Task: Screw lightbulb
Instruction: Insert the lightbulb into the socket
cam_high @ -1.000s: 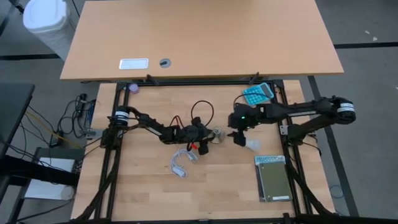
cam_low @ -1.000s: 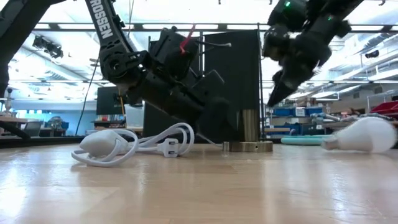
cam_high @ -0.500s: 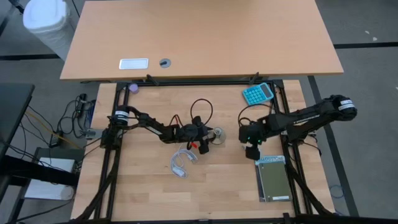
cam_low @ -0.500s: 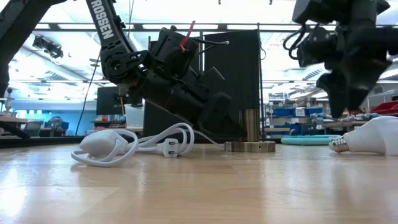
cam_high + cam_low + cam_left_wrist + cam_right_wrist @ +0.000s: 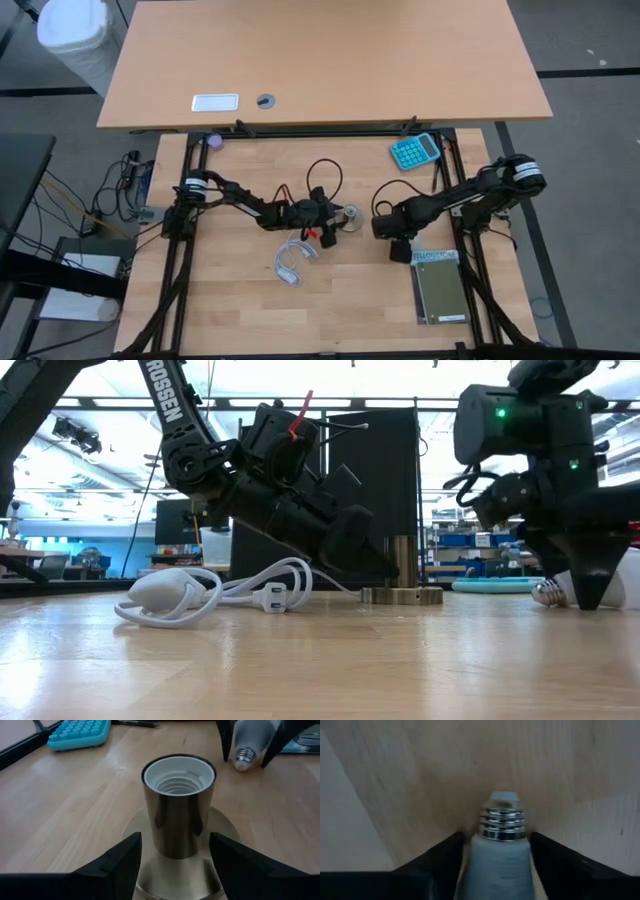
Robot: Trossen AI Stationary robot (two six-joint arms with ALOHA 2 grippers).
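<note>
Since a second ago the right hand [image 5: 588,575] has swung away from above the socket and come down over the small white pear-shaped lightbulb with the silvery screw base [image 5: 501,837], which lies on its side on the light wooden desk [image 5: 340,300], near the grey-green rectangular pad [image 5: 440,287]. Its two dark fingers [image 5: 440,855] now straddle the bulb's neck, one on each side; whether they have clenched on it or only bracket it I cannot tell. From the right wrist view the bulb's long axis runs straight ahead between the fingers, screw base pointing away from the hand. Across the desk, the left hand [image 5: 172,857] stands parted around the foot of the upright brassy metal socket with a white threaded inside [image 5: 178,805], not holding it. That socket lies well apart from the bulb, towards the left arm.
</note>
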